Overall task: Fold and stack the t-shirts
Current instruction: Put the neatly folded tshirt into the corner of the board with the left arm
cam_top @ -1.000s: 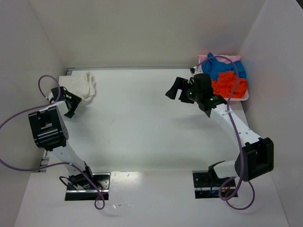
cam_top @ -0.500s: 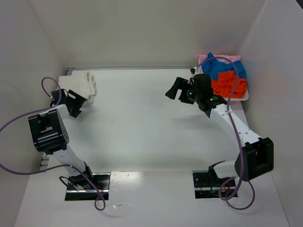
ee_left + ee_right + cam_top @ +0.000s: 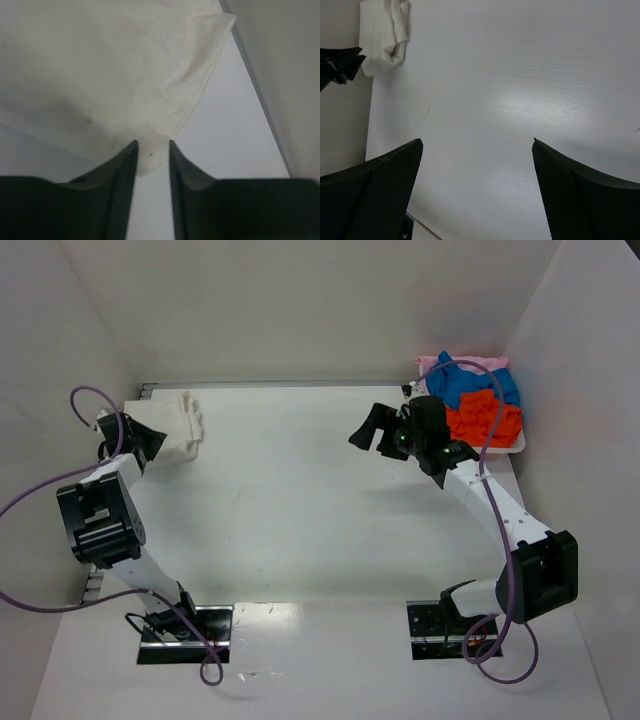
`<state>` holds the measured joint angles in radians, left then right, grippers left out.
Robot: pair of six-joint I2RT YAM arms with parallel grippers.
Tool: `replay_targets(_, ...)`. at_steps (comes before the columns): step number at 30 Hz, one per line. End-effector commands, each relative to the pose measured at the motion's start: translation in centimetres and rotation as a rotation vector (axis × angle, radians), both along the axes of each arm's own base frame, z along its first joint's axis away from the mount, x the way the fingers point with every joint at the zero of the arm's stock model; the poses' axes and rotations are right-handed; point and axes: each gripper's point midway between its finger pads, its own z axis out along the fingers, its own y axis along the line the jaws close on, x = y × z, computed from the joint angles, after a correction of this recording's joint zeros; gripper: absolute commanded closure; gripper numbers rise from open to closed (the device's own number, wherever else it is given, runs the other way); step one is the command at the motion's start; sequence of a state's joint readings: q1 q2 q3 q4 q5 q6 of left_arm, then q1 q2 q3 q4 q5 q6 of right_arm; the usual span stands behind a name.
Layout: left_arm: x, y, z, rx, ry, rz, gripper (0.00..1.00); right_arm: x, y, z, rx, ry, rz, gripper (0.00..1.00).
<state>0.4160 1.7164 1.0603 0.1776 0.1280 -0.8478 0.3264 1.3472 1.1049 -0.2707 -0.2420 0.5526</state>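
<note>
So the off-white t-shirt (image 3: 172,423) is a folded, roughly square bundle in the upper left of the top view, on the far left corner of the worktop (image 3: 300,490), close to the side wall (image 3: 50,360). The left pincer (image 3: 135,440) is right at its near-left edge, tucked between cloth and wall. From the left wrist cam its fingers (image 3: 120,170) are only a narrow slot apart, and a corner of the shirt shows through that slot, lying on the worktop below the tips. It's not actually pinched or hanging there, since the fingers are in front of the cloth. A grey rail (image 3: 250,65) along the foot of the wall runs down the upper right of that view, just beside the shirt's edge. The right pincer (image 3: 372,428) hangs over bare worktop right of centre, spread wide with nothing in it. Just behind it, in the upper right, there's the white tray (image 3: 505,450) with the other shirts bunched together: blue t-shirt (image 3: 475,383) on top at the back, orange-red t-shirt (image 3: 485,420) in front of it, and a bit of pink t-shirt (image 3: 432,365) poking out at the back left corner. The right arm's purple cable (image 3: 487,405) loops right across that pile.
</note>
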Motion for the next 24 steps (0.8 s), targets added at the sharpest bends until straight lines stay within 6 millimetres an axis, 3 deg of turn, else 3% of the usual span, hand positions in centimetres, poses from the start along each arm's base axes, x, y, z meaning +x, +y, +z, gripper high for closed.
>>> replay_targets(1, 1.7, 0.6, -1.1, -0.02, -0.041, 0.0, 0.62, 0.5, -0.3, 2.1, 0.013, -0.075, -0.008, 0.06)
replay_targets(2, 2.3, 0.2, -1.1, -0.016, -0.05, -0.012, 0.73, 0.4, -0.3, 2.5, 0.016, -0.083, -0.008, 0.07)
replay_targets(5, 3.0, -0.9, -3.4, -0.017, -0.002, -0.058, 0.85, 0.1, -0.5, 2.0, 0.009, -0.077, -0.016, 0.13)
replay_targets(9, 3.4, -2.0, -4.4, -0.01, 0.021, -0.098, 0.87, 0.1, -0.9, 1.4, -0.005, -0.063, -0.032, 0.14)
replay_targets(13, 3.3, -4.2, -5.9, 0.007, 0.064, -0.181, 0.87, -0.1, -0.9, 1.0, -0.008, -0.054, -0.032, 0.14)
replay_targets(20, 1.7, -7.1, -9.1, 0.02, 0.23, -0.249, 0.79, 0.1, -0.9, 1.2, -0.005, -0.063, -0.032, 0.08)
replay_targets(22, 1.2, -8.4, -9.1, 0.018, 0.243, -0.274, 0.72, 0.0, -1.3, 0.6, -0.023, -0.043, -0.052, 0.0)
replay_targets(23, 1.2, -8.2, -7.5, 0.038, 0.214, -0.262, 0.63, 0.3, -1.6, 0.0, -0.043, -0.021, -0.072, 0.0)
replay_targets(24, 0.7, -8.8, -7.1, 0.055, 0.213, -0.274, 0.59, 0.9, -2.3, 0.8, -0.064, -0.036, -0.116, 0.0)
